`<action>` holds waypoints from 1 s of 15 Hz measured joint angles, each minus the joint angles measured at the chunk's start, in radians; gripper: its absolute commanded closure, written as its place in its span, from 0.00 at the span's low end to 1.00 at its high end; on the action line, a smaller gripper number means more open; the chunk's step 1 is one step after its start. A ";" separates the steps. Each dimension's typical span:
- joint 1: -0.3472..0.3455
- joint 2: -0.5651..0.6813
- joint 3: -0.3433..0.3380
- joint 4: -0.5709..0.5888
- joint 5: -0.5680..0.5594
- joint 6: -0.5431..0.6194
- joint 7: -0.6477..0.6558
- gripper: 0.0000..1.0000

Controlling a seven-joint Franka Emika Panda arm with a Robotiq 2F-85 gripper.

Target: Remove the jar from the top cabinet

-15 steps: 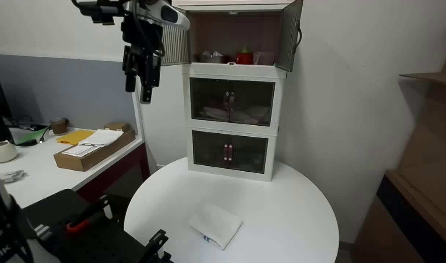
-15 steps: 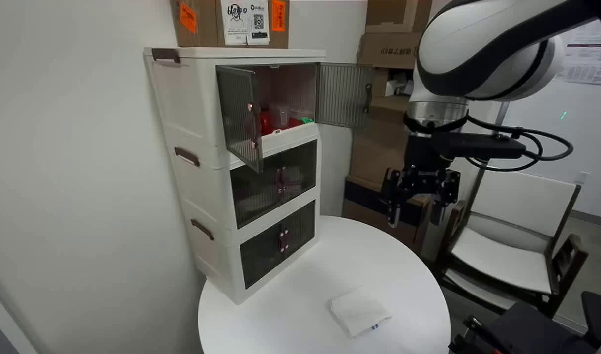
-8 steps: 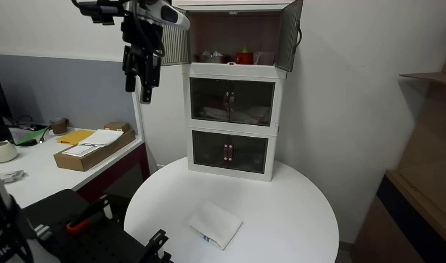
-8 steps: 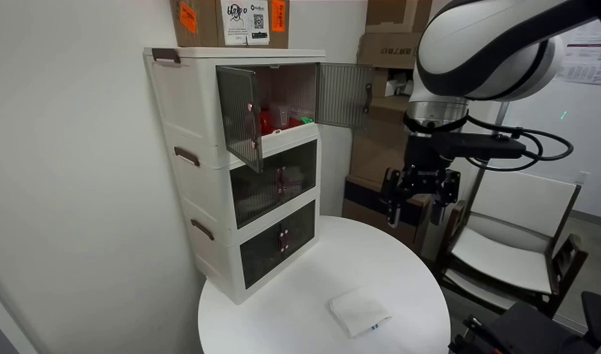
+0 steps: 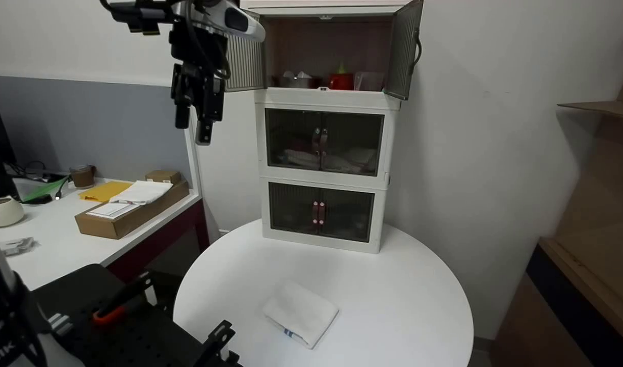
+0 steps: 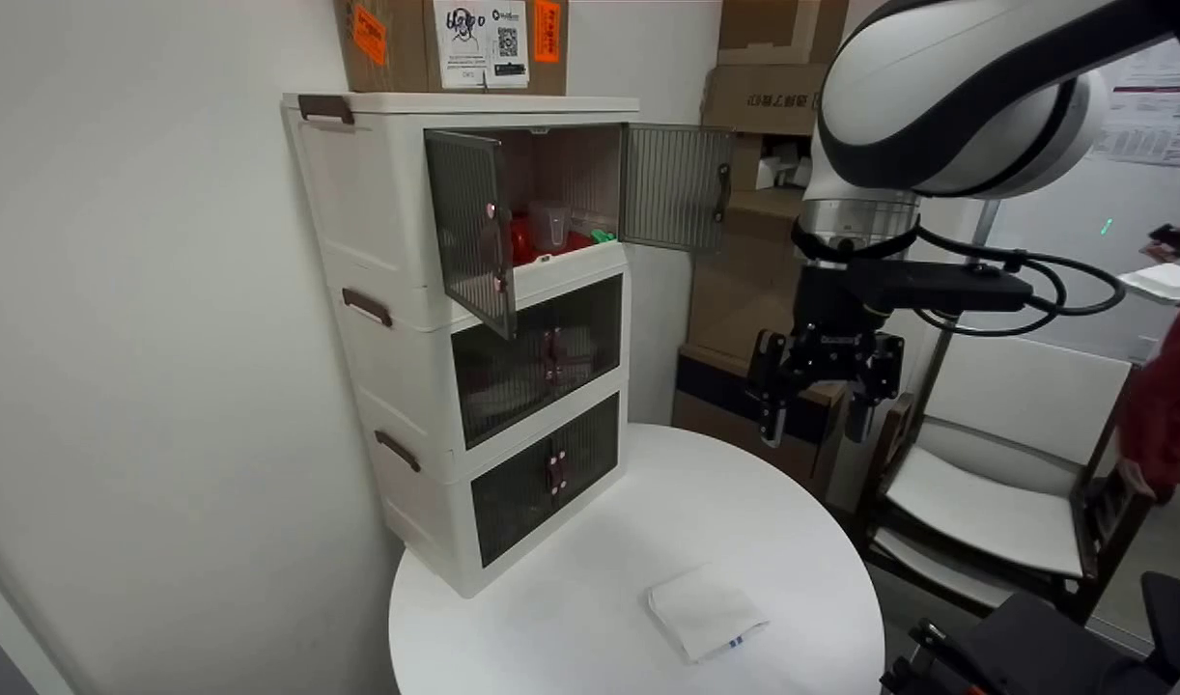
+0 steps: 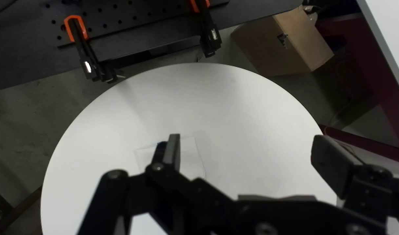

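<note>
Your black 2-fingered gripper (image 6: 814, 434) hangs with its jaws spread wide. Well apart from it, the small clear cylindrical jar (image 6: 550, 226) stands inside the white, boxy, grey-doored top cabinet (image 6: 353, 203).

jar (image 6: 550, 227) inside the top cabinet (image 6: 360, 198), cloth (image 6: 708, 614) on the table (image 6: 566, 627) below

Pale walls (image 5: 495, 178) rise behind a round white table (image 5: 388, 300), a chair (image 6: 986, 504) (white-seated, dark-framed) near it
</note>
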State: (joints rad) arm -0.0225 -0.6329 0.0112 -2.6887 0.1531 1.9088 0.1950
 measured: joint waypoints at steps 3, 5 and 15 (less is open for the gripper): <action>0.000 0.000 0.000 0.000 0.000 0.000 0.000 0.00; 0.000 0.000 0.000 0.000 0.000 0.000 0.000 0.00; -0.079 -0.008 0.000 0.008 -0.155 0.160 -0.009 0.00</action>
State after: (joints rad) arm -0.1016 -0.6414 0.0107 -2.6809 -0.0015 2.0684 0.1861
